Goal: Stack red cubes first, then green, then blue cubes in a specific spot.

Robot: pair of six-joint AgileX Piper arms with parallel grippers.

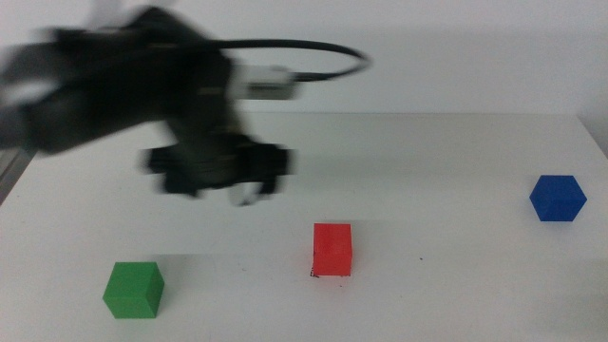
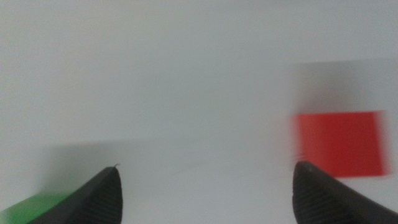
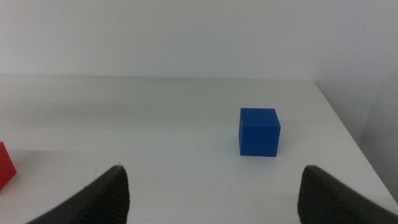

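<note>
A white table [image 1: 446, 161] filled the scene, matte and evenly lit, soft shadows only. Behind it ran a plain pale wall [image 1: 456, 47], no windows showing. The table's right edge [image 1: 594, 142] fell away to grey, its far edge straight.

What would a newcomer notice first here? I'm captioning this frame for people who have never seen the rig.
The blurred left arm reaching in over the table, its left gripper open and empty above the surface. Below it, three bright cubes on white: the red cube near the front centre, the green cube at front left, the blue cube far right. The right gripper waits, open, facing the blue cube.
</note>
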